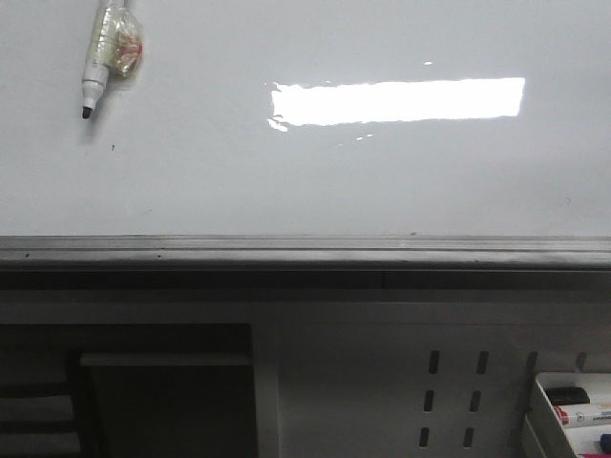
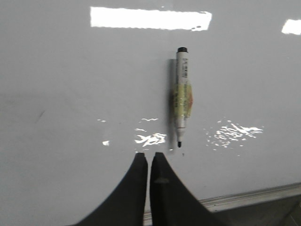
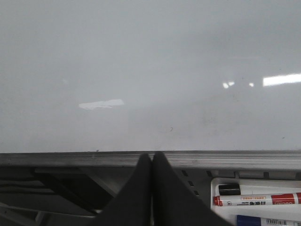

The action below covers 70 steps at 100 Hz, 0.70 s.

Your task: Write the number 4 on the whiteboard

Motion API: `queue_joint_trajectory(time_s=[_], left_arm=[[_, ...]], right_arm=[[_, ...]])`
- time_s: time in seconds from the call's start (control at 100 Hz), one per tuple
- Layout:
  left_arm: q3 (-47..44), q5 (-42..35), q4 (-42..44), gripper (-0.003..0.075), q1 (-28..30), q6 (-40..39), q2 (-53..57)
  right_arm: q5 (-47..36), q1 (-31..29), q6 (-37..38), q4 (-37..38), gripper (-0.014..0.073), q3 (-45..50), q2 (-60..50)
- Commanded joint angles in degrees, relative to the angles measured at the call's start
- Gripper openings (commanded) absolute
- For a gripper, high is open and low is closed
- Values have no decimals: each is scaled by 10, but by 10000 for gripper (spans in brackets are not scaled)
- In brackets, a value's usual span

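Observation:
The whiteboard [image 1: 382,181] fills the upper part of the front view, glossy white with a bright glare [image 1: 396,100]. No number 4 is in view on it. A white marker [image 1: 105,48] with a yellowish wrap hangs on the board at the upper left, uncapped black tip pointing down. In the left wrist view the marker [image 2: 182,94] lies just beyond and slightly to one side of my left gripper [image 2: 148,154], which is shut and holds nothing. My right gripper [image 3: 151,154] is shut and empty in front of the board's grey lower rail [image 3: 70,158]. Neither gripper shows in the front view.
A tiny black speck [image 1: 113,147] sits on the board below the marker tip. The grey rail [image 1: 305,250] runs along the board's lower edge. Beneath it are a grey perforated panel [image 1: 449,396] and, at the right, a white tray [image 1: 542,401] holding spare markers [image 3: 256,200].

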<state>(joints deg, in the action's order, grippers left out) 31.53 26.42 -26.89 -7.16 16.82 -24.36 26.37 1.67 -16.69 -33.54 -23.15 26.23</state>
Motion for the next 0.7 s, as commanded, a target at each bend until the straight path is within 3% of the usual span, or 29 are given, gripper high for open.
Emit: queue_joint_trajectory(time_s=[0.0,0.06,0.14,0.25,0.31,0.38,0.69], left_arm=[[31,-29,-10,-20,-34,12,-34],[34,-40,-4,-8,-54,24,-50],[34,-69,-12,59,-76,24,-69],[34,-126,-57,272,-94,24,-104],[34,-153,-73,412,-99,24,-127],[34,-182,-74,501,-106,24,-153],[47,-291,-74,412,-163,24,-282]], right_arm=[[-14,-3,-17,-4,-55,-39,30],[-11,-3,-22,-5,-4,-47,36],[-11,-3,-24,-8,155,-53,40],[-14,-3,-24,-11,411,-58,40],[-16,-3,-24,-12,463,-61,40],[-17,-3,-24,-12,466,-63,40],[-22,-3,-24,-12,466,-64,40]])
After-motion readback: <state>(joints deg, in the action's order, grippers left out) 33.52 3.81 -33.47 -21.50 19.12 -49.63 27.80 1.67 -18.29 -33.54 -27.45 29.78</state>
